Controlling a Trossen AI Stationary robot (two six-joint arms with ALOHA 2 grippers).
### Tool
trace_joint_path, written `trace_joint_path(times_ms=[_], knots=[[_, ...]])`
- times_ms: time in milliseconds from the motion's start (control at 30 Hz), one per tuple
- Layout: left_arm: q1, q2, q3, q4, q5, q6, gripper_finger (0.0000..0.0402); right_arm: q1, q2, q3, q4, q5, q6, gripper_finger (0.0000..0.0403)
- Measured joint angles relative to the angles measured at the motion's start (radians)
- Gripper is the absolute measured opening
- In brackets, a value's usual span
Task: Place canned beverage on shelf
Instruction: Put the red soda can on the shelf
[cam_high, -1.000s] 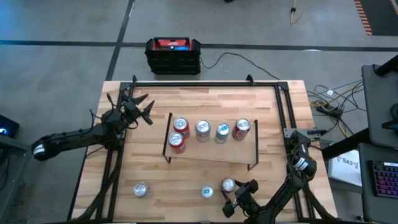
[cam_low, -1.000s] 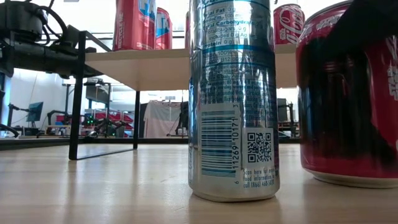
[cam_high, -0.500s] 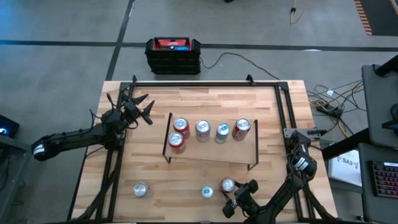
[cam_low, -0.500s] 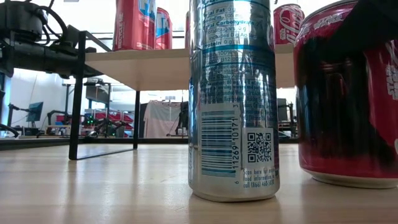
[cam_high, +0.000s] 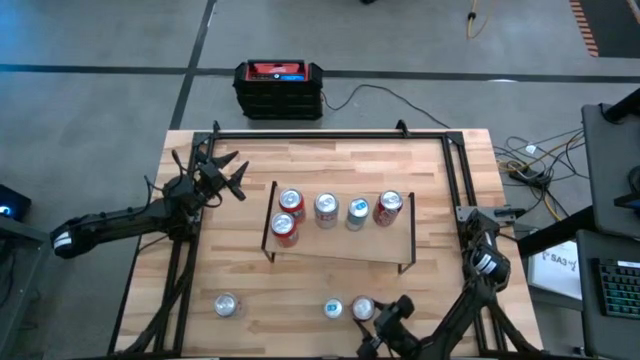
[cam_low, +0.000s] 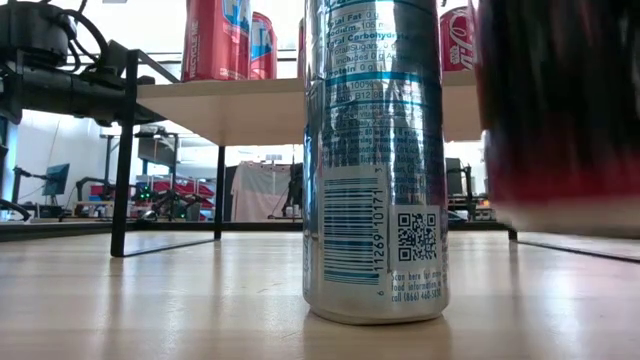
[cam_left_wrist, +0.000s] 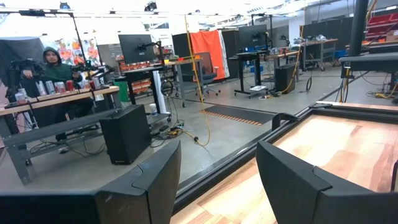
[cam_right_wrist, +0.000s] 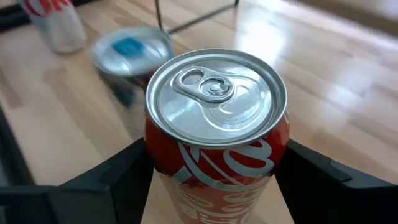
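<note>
1. The wooden table (cam_high: 440, 190) stands on a grey floor; beyond it are desks and a seated person (cam_left_wrist: 57, 74).
2. The shelf (cam_high: 340, 240) holds five cans.
3. My right pincer (cam_right_wrist: 211, 186) grips a red can (cam_right_wrist: 216, 134), seemingly raised off the table.
4. My left pincer (cam_left_wrist: 217, 180) waits open, left of the shelf.

Low light-wood shelf on thin black legs (cam_high: 340, 240) as landmark, five upright cans (cam_high: 326, 209) crowding its back half, its front strip bare, silver-blue can (cam_high: 333, 309) and silver can (cam_high: 227, 305) standing on the counter (cam_high: 300, 160) before it, open counter behind it.
</note>
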Motion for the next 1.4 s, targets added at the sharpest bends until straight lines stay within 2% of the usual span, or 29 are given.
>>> trace_joint_path(times_ms=[133, 267, 500, 967, 1400], knots=[[0.000, 0.000, 0.000, 0.000, 0.000, 0.000, 0.0195, 0.005, 0.000, 0.110, -0.076, 0.005, -0.060, 0.0275], [0.000, 0.000, 0.000, 0.000, 0.000, 0.000, 0.0195, 0.018, 0.000, 0.231, -0.231, 0.008, -0.040, 0.0275], [0.000, 0.000, 0.000, 0.000, 0.000, 0.000, 0.0195, 0.035, -0.019, 0.334, -0.239, 0.096, -0.100, 0.0275], [0.000, 0.000, 0.000, 0.000, 0.000, 0.000, 0.0195, -0.031, -0.086, 0.353, -0.241, 0.141, -0.269, 0.0275], [0.000, 0.000, 0.000, 0.000, 0.000, 0.000, 0.0195, -0.055, -0.118, 0.352, -0.239, 0.165, -0.298, 0.0275]])
